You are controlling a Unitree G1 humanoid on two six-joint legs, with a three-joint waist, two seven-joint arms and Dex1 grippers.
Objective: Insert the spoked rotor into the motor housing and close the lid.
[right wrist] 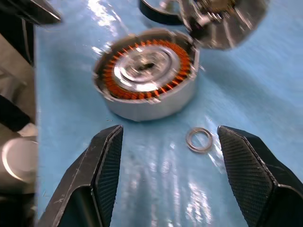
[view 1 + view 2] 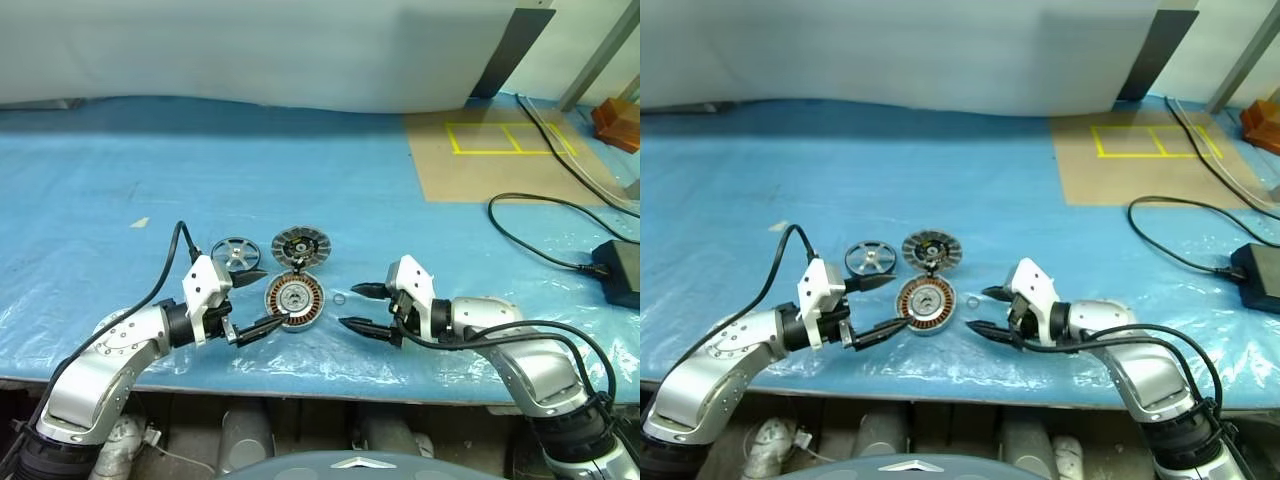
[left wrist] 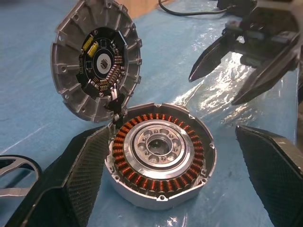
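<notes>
Two claws (image 2: 259,301) (image 2: 359,307), one housing (image 2: 294,301), one rotor (image 2: 234,253)

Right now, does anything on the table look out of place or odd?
Yes: a small loose metal ring lies on the blue sheet beside the motor housing, belonging to nothing visible. The lid stands tilted open at the housing's edge, and the spoked rotor lies outside.

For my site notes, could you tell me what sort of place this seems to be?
Probably a lab or workshop test bench: a table under blue plastic sheeting, an opened motor housing beside its lid and spoked rotor, yellow tape marks on a board, and loose power cables.
</notes>
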